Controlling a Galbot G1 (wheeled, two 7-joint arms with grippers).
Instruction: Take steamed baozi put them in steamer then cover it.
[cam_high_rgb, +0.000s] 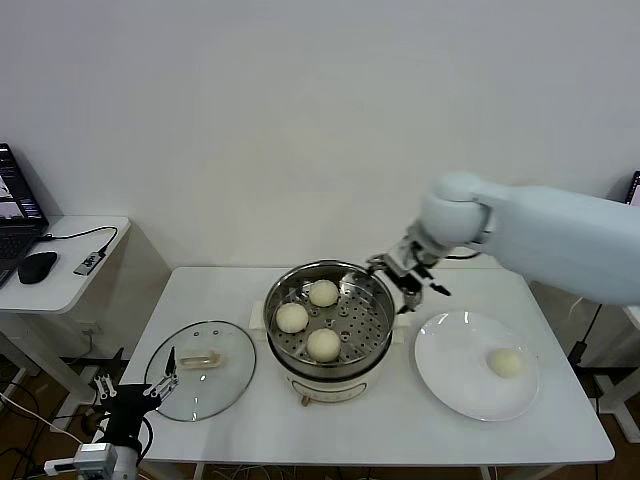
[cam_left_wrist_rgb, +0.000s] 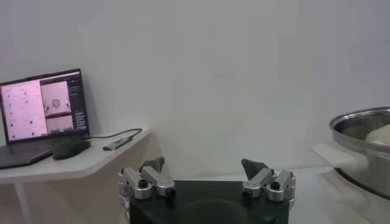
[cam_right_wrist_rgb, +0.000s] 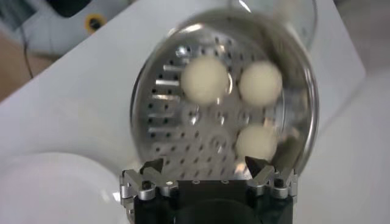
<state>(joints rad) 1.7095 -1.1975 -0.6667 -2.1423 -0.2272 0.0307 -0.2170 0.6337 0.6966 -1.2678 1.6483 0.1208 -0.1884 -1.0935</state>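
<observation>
Steamer mid-counter, three baozi inside; fourth baozi on right plate; cover left; right gripper fingers spread, empty; left gripper spread, parked low; risk: bun rolling from pinch.

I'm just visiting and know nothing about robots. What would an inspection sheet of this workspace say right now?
Surface: white table, looks clean.
Job's things: three baozi on the tray in the steamer; the fourth baozi lies on the plate on the robot's right; the cover lies flat on the table on the robot's left, not on the steamer.
Clutter: nothing seen.
End effectors: right end effector open and empty above the steamer's right rim; left end effector open and empty, low beside the table's left edge.
Cables: one on the side desk; more on the floor.
Surroundings: white wall, side desk with laptop and mouse.
</observation>
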